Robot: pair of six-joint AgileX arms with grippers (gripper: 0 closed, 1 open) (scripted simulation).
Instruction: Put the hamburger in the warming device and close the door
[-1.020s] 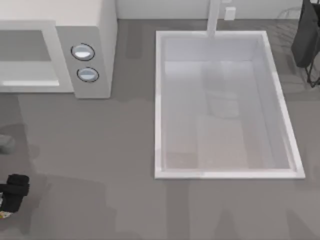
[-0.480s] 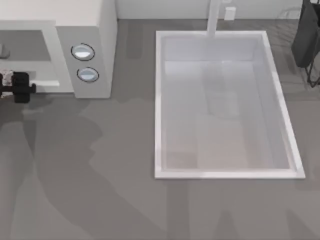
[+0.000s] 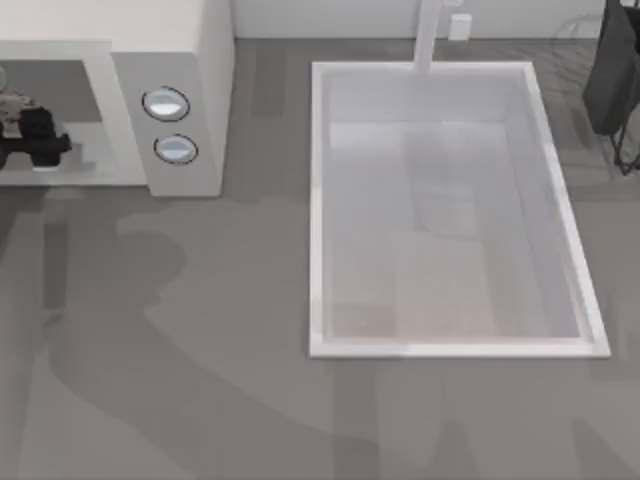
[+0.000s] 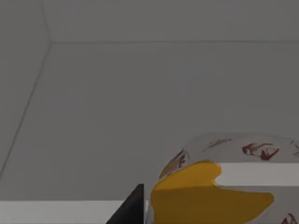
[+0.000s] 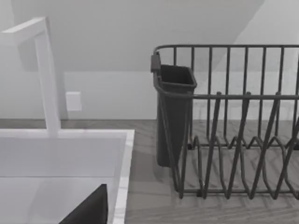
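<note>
The white microwave, the warming device (image 3: 180,60), stands at the back left with its grey cavity (image 4: 140,102) open to the front and two round knobs (image 3: 167,104) on its panel. My left gripper (image 3: 25,125) is at the cavity's mouth, shut on the hamburger (image 4: 219,182), a cream-white wrapped round with a yellow patch. One dark finger (image 4: 133,210) shows beside it. From above the hamburger (image 3: 12,106) is a small pale shape over the cavity floor. The door is out of view. My right arm (image 3: 612,70) stays parked at the front right.
A large white sink basin (image 3: 320,200) with a tall white faucet (image 3: 428,35) fills the table's middle and right. A dark wire dish rack (image 5: 233,140) with a cutlery cup (image 5: 174,112) stands right of the sink beyond the parked arm. Bare grey counter lies in front.
My left gripper has carried the hamburger from the front left corner of the table up to the microwave and partly into the cavity. The right arm has not moved.
</note>
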